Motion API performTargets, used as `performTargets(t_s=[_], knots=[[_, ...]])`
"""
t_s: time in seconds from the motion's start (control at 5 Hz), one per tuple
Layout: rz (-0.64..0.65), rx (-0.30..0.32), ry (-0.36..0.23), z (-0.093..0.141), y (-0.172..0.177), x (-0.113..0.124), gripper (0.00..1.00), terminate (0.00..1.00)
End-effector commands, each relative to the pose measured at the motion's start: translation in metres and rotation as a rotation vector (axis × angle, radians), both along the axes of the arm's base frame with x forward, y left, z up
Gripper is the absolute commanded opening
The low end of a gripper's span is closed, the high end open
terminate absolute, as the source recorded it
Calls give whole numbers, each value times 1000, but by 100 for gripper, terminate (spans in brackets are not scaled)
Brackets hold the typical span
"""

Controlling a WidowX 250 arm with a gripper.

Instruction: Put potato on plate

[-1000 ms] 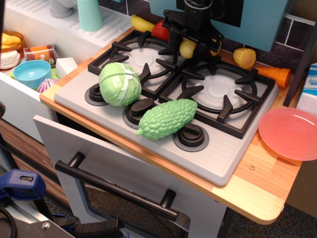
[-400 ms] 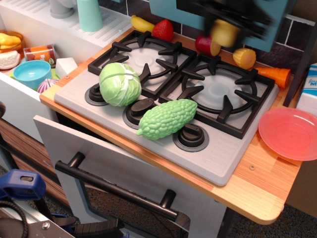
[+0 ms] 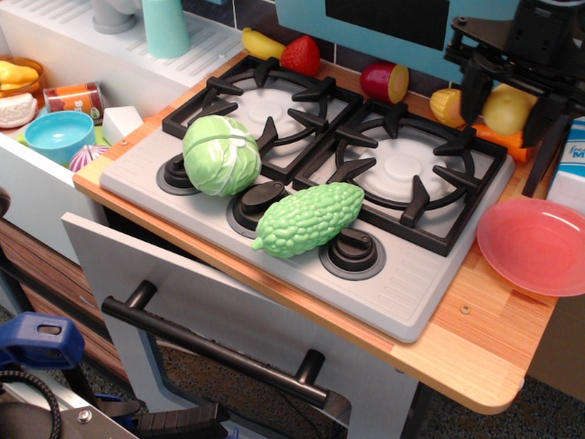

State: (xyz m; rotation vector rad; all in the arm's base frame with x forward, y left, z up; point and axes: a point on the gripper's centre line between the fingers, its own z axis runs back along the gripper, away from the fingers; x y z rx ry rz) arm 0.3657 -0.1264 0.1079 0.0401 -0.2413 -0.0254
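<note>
My black gripper (image 3: 508,108) is shut on the pale-yellow potato (image 3: 508,107) and holds it in the air at the stove's back right corner. It hangs above and behind the salmon-pink plate (image 3: 535,245), which lies flat on the wooden counter at the right edge. The plate has nothing on it. The potato sits between the two dark fingers (image 3: 474,94), with the far finger partly hiding its right side.
A green cabbage (image 3: 220,154) and a bumpy green gourd (image 3: 308,219) lie on the stove front. The dark-red halved piece (image 3: 384,81), corn piece (image 3: 444,105) and orange carrot (image 3: 510,141) lie along the back. A milk carton (image 3: 570,169) stands right of the gripper.
The gripper has carried the potato from the back middle of the stove to the right, and it now hangs lower, near the plate.
</note>
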Motion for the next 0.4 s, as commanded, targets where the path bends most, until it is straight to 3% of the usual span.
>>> performTargets(t_s=[0.0,0.2], knots=[[-71,-74,-3,-7,-39,-4,0,0],[-80,-55,-1,-22,-38,-9,0,0]])
